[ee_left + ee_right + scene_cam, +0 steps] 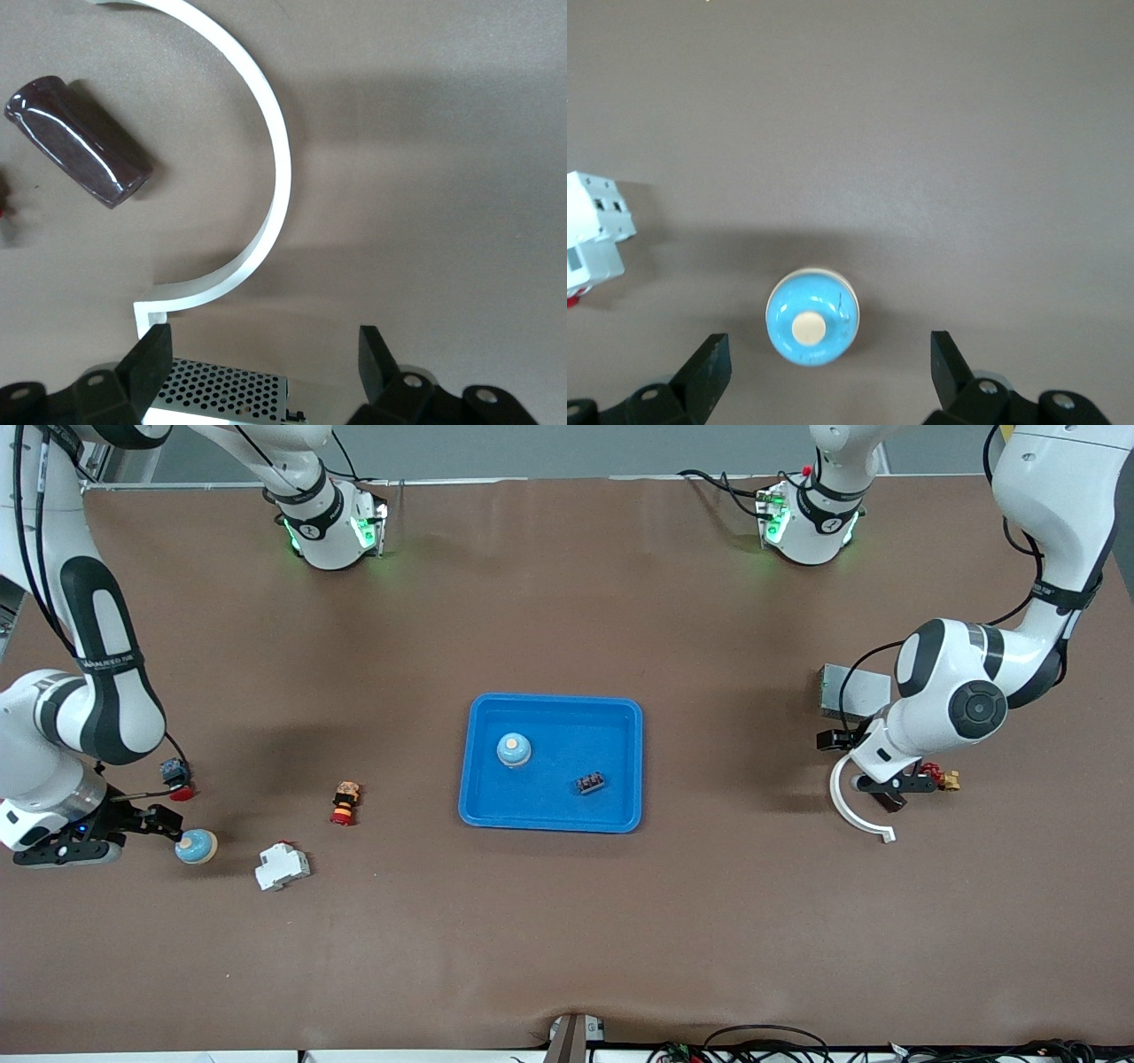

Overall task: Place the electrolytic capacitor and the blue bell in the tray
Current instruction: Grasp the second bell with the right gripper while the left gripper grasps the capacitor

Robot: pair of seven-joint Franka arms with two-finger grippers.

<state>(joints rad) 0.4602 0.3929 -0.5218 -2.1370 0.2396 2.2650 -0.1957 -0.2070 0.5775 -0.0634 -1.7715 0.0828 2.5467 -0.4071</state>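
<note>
Approach step: right gripper (824,376), jaws apart, hovers over blue bell (812,317) on table at right-arm end, needs descent then close; left gripper (266,359), also unclenched, near electrolytic capacitor (76,142); tray (549,815) mid-table.

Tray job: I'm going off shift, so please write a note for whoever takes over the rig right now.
Left gripper: open, over the table by the white curved piece, holding nothing.
Right gripper: open, over the second bell, not gripping it.
Tray: holds one blue bell and a small black part.
Capacitor: lies on the table at the left arm's end.
Left to do: capacitor into tray; likely the second bell too.
</note>
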